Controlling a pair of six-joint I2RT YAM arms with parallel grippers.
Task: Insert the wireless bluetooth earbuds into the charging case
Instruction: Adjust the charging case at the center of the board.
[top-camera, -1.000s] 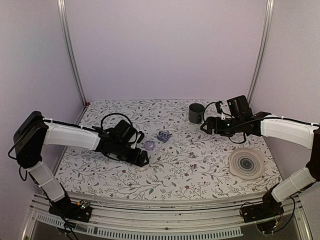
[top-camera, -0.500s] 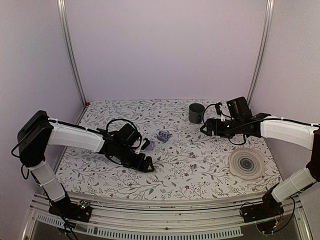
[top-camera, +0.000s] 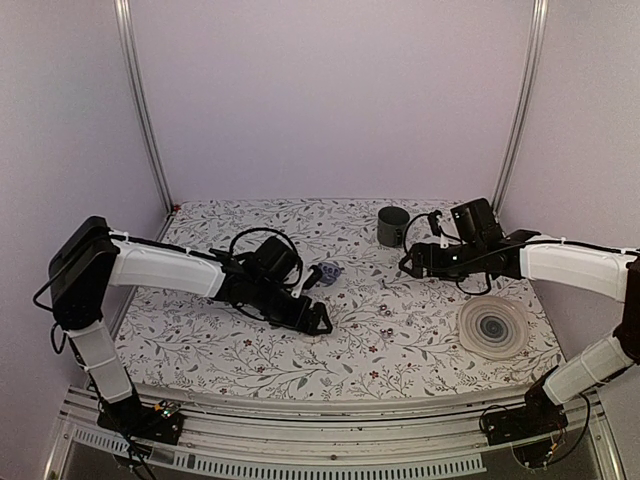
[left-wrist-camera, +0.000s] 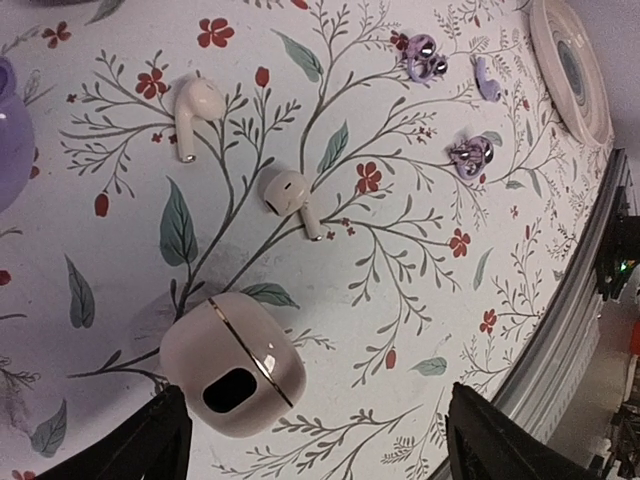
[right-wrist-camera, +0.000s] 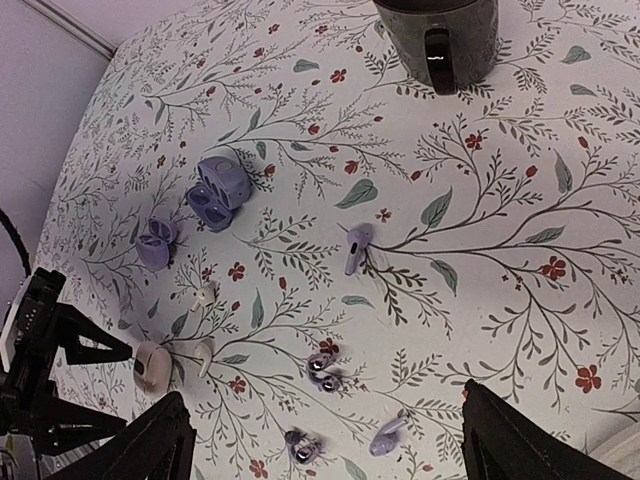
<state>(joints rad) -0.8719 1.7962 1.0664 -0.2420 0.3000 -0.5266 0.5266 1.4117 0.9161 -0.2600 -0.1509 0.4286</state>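
Leftmost, the left pincer (top-camera: 318, 322) hangs low over the floral worktop (top-camera: 230, 365), its jaws spread wide and gripping nothing. Its wrist view shows a closed beige case (left-wrist-camera: 232, 365) lying between the fingers, nearer one of them, with two white earbuds (left-wrist-camera: 290, 195) loose just beyond it. A little farther back and slightly to the right lies the charging case (right-wrist-camera: 218, 192), purple, its lid open and hollows showing inside, touched by neither arm. A lilac earbud case sits near it. Right of these, purple earbuds (right-wrist-camera: 322, 368) lie scattered on the worktop, with one stemmed earbud (right-wrist-camera: 357, 247) apart from the rest. At the back stands a dark mug (top-camera: 392, 226). Just beside it the right pincer (top-camera: 407, 263) hovers, also wide open and empty. Farthest right rests a white round plate (top-camera: 491, 328) with a dark centre.
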